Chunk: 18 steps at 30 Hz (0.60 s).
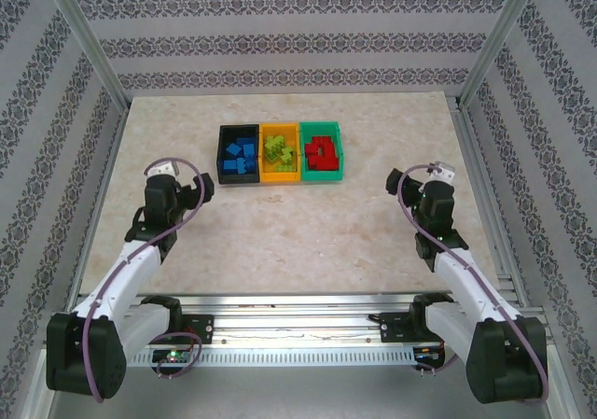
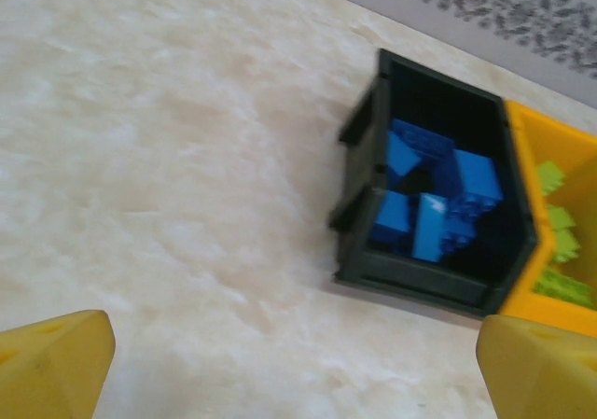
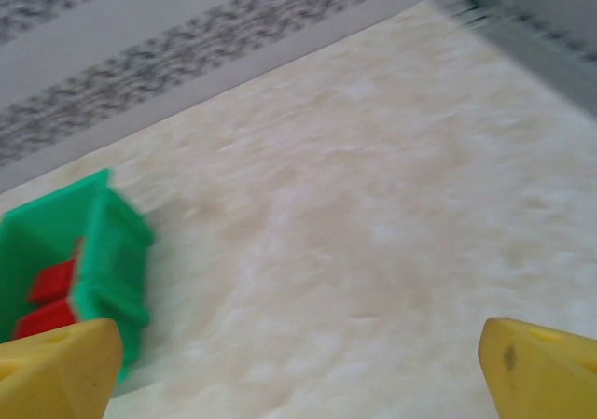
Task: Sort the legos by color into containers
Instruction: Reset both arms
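Observation:
Three bins stand side by side at the table's far middle. The black bin holds several blue legos. Lime green legos fill the orange-yellow bin. In the green bin lie the red legos. My left gripper hangs open and empty over bare table, left of the black bin. Off to the right of the green bin, my right gripper is open too, with nothing between its yellow fingers.
The marble-patterned tabletop lies bare between the arms and the bins. Metal frame posts and patterned walls close in the back and sides. A metal rail runs along the near edge.

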Each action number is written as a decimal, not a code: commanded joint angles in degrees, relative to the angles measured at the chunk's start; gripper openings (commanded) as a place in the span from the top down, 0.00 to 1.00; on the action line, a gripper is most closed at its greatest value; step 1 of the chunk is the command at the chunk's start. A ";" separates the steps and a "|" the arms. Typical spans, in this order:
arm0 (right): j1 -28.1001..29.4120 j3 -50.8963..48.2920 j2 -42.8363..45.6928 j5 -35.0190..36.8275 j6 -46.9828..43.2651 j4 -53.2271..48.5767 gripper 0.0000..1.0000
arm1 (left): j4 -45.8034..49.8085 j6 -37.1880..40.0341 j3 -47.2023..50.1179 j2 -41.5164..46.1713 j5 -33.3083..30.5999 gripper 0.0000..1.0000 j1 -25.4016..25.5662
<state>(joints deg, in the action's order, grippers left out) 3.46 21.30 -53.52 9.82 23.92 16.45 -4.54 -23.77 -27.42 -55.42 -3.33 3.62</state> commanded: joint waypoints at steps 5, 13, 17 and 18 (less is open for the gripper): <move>-1.31 -4.16 -3.22 14.89 -14.21 8.35 0.02 | -30.79 5.57 14.59 0.97 -12.48 0.00 -1.81; -1.75 -4.42 -16.79 7.51 -20.02 24.21 0.02 | -41.92 16.17 12.75 -12.43 -10.82 0.00 -2.29; -1.97 -5.99 -19.21 -1.43 -22.40 32.18 0.02 | -45.84 18.78 11.84 -18.93 -10.51 0.01 -2.47; -1.97 -5.47 -19.53 -2.78 -22.83 31.48 0.02 | -48.04 19.18 12.10 -20.55 -10.34 0.00 -2.55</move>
<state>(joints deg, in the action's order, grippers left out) 1.98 15.57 -72.25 13.85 4.32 40.60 -43.46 -8.36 -14.26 -73.23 -13.78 1.85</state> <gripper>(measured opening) 0.984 0.994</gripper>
